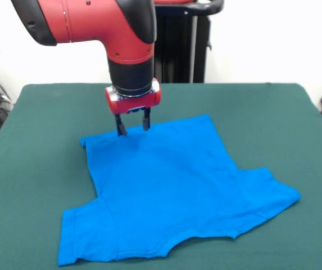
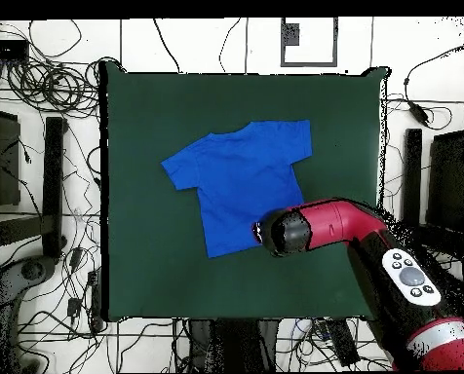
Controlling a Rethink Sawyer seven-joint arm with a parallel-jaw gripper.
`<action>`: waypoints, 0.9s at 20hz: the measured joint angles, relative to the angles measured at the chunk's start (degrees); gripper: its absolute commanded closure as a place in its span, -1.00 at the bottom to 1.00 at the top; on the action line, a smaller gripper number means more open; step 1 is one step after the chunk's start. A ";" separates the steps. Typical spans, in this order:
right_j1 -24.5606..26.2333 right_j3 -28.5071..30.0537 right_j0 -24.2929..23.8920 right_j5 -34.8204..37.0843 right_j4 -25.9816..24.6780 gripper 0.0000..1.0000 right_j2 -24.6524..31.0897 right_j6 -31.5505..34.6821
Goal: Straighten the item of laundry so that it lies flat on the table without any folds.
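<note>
The shirt (image 1: pixel 172 197) lies spread near the middle of the table (image 1: pixel 43 140), body and both sleeves laid out, collar toward the front camera. Most of the cloth appears flat; slight ripples show along the collar edge and near sleeve. The gripper (image 1: pixel 133 128) stands at the hem on the robot's side, fingers fully parted, tips at or just above the cloth; no fabric is seen pinched between them. Judged nearly complete: only minor smoothing at the hem and sleeve edges seems left.
</note>
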 measured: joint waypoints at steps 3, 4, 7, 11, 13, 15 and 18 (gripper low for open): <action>0.01 0.03 -0.05 -0.52 0.00 -1.00 -0.02 0.00; 0.00 0.03 -0.12 -0.69 -0.01 -1.00 -0.02 0.00; 0.00 0.05 -0.44 -1.13 -0.01 -1.00 -0.06 0.00; 0.08 0.05 -1.30 -1.68 0.00 -1.00 -0.16 0.00; 0.19 0.04 -1.67 -1.91 -0.22 -1.00 -0.23 0.00; 0.40 0.04 -2.14 -2.16 -0.81 -1.00 -0.26 0.00; 0.69 0.03 -2.82 -2.28 -2.04 -1.00 -0.33 0.00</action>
